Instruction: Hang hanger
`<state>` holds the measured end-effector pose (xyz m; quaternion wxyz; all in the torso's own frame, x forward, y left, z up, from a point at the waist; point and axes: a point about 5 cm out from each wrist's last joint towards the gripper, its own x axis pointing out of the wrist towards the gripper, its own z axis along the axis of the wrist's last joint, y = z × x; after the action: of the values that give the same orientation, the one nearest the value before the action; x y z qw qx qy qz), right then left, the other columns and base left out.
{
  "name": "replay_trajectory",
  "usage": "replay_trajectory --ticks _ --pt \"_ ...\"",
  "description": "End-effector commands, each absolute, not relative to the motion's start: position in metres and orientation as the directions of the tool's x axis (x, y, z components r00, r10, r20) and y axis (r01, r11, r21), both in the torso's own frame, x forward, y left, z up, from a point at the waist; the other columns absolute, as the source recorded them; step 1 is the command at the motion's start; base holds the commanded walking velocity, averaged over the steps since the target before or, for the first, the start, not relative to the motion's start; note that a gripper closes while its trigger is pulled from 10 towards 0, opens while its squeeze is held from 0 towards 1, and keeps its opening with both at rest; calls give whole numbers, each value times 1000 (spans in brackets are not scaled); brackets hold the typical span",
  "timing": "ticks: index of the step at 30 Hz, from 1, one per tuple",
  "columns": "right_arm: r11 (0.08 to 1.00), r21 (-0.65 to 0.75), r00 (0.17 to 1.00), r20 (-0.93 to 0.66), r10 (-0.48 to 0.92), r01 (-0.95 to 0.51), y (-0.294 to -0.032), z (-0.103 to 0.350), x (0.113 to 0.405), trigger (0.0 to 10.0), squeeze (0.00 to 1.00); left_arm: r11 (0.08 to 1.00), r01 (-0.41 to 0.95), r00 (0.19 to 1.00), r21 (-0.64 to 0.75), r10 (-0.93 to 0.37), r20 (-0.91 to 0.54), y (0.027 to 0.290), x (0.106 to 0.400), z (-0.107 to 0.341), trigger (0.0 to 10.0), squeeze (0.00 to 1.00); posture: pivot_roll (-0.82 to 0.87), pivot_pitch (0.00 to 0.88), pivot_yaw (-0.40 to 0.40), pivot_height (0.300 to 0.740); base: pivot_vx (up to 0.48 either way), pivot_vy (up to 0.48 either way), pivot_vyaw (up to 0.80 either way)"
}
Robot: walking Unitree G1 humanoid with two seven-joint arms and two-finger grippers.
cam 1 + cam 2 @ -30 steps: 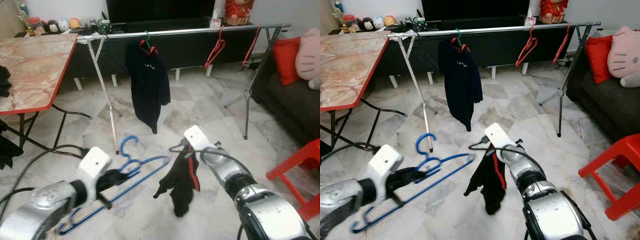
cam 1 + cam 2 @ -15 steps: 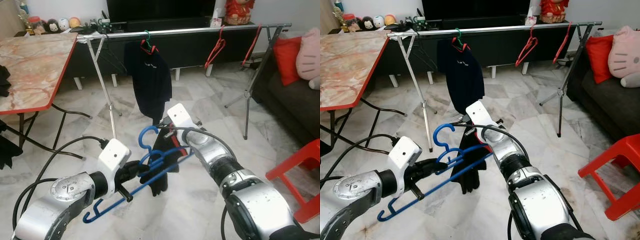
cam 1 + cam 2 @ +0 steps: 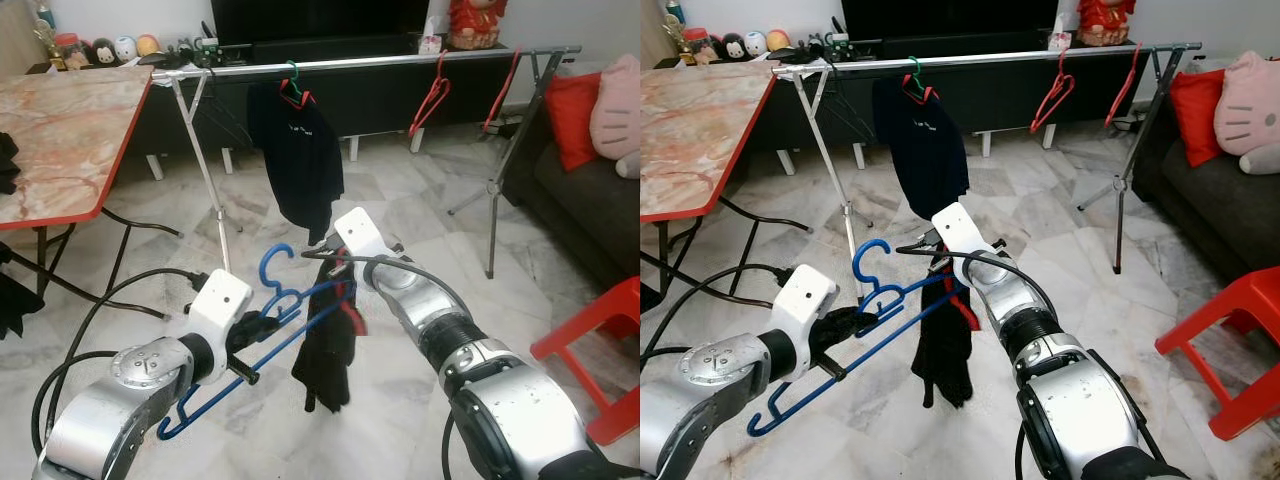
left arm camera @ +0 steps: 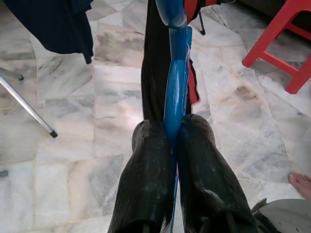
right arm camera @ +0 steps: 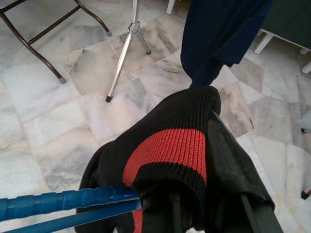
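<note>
My left gripper (image 3: pixel 247 338) is shut on a blue hanger (image 3: pixel 283 300), hook up, held low over the floor. In the left wrist view the fingers (image 4: pixel 150 179) pinch the blue hanger (image 4: pixel 175 87). My right gripper (image 3: pixel 338 272) is shut on a black garment with a red band (image 3: pixel 327 350), which hangs down against the hanger's far arm. The right wrist view has the garment (image 5: pixel 170 145) draped over the fingers and the blue hanger (image 5: pixel 63 203) entering beside it. The silver rack rail (image 3: pixel 380 62) runs across the back.
On the rail hang a black shirt (image 3: pixel 298 150) and two red hangers (image 3: pixel 430 98). A marble-topped table (image 3: pixel 60 120) stands on the left, a dark sofa (image 3: pixel 575 200) and a red stool (image 3: pixel 600 340) on the right. Black cables (image 3: pixel 130 290) run along my arms.
The left gripper has shifted the blue hanger slightly. The black garment still hangs down from the right gripper, now along the hanger.
</note>
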<state>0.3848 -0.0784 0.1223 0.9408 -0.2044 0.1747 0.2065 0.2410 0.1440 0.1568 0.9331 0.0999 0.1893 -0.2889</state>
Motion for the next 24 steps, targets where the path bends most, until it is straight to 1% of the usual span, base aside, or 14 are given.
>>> replay_trajectory --ticks 1,2,4,7,8,12,15,17,19,20,21,22,24 --pt "826 -328 865 -376 331 -459 -74 136 389 10000 0 824 558 771 97 -472 -426 147 243 156 10000 0 -57 0 -1 740 0 0 0" --pt "826 -333 867 -377 325 -454 -75 136 390 10000 0 825 555 766 111 -454 -456 154 240 154 10000 0 -52 0 -3 740 0 0 0" --pt "827 -334 868 -377 322 -452 -76 136 390 10000 0 825 553 763 117 -446 -468 158 238 154 10000 0 -52 0 -3 740 0 0 0" --pt "823 -345 870 -378 317 -450 -77 136 390 10000 0 874 464 826 145 -367 -427 165 245 159 10000 0 -54 0 -6 740 0 0 0" --pt "823 -345 870 -378 317 -450 -77 136 390 10000 0 874 464 826 145 -367 -427 165 245 159 10000 0 -54 0 -6 740 0 0 0" --pt "816 -359 866 -394 307 -452 -81 130 388 10000 0 906 399 874 137 -331 -356 174 249 171 10000 0 -54 0 -7 740 0 0 0" --pt "813 -360 862 -402 308 -458 -81 128 387 10000 0 917 379 889 127 -323 -325 175 250 174 10000 0 -50 0 -9 740 0 0 0" --pt "811 -358 860 -405 311 -462 -81 127 387 10000 0 919 376 893 119 -324 -314 175 251 175 10000 0 -50 0 -9 740 0 0 0" --pt "804 -356 852 -411 324 -477 -78 127 386 10000 0 910 405 887 88 -367 -280 168 251 178 10000 0 -52 0 -9 740 0 0 0" --pt "799 -355 848 -413 331 -485 -77 126 386 10000 0 902 425 880 76 -391 -269 165 251 179 10000 0 -52 0 -9 740 0 0 0" --pt "794 -354 844 -415 340 -494 -75 126 385 10000 0 880 471 858 56 -443 -259 158 248 180 10000 0 -53 0 -9 740 0 0 0" --pt "794 -354 844 -415 340 -494 -75 126 385 10000 0 880 471 858 56 -443 -259 158 248 180 10000 0 -53 0 -9 740 0 0 0" --pt "792 -353 842 -414 344 -498 -74 126 385 10000 0 857 513 834 52 -483 -265 153 245 179 10000 0 -54 0 -8 740 0 0 0"
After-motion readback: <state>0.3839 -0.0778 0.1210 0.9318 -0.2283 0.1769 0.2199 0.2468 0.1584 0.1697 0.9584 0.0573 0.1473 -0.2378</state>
